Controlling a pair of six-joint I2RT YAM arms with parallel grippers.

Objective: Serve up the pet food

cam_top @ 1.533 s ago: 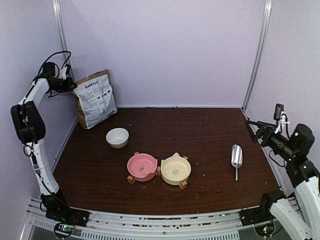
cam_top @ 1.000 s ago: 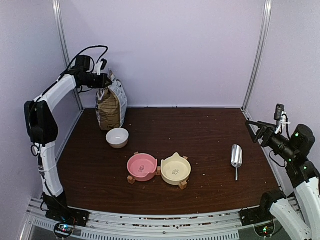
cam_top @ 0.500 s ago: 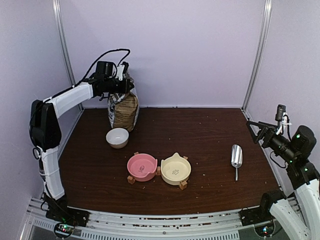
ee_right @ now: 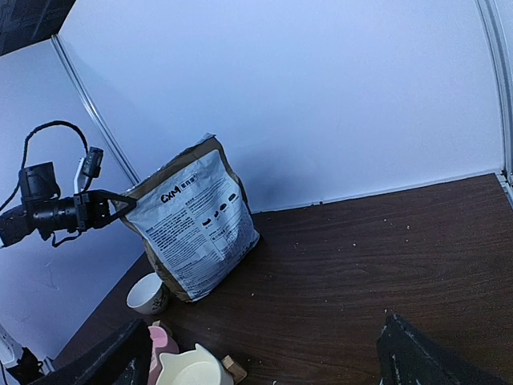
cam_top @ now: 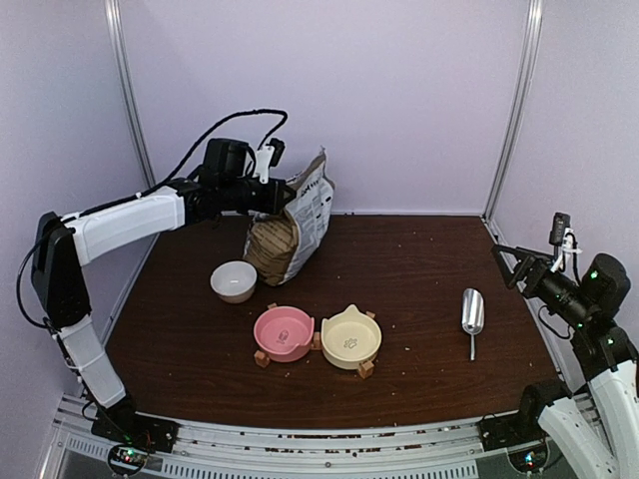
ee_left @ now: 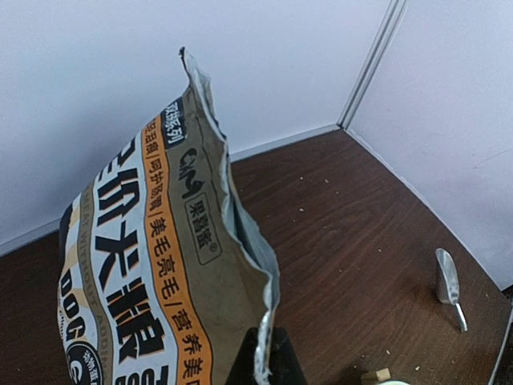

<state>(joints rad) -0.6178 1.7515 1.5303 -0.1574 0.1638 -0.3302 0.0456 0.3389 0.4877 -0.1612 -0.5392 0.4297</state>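
The left claw is clamped on the top edge of the opened paper dog-food bag. The bag hangs tilted over the back-left part of the counter; I cannot tell whether its base touches. The pet food is out of sight, as the bag's mouth shows only silver lining. Just in front of the bag sits a white bowl. Nearer the front edge, a pink bowl and a cream bowl stand side by side. A metal scoop lies near the right edge. The left arm stretches nearly level from the left edge. The right claw, fingers wide apart and empty, hovers over the right edge with its arm folded.
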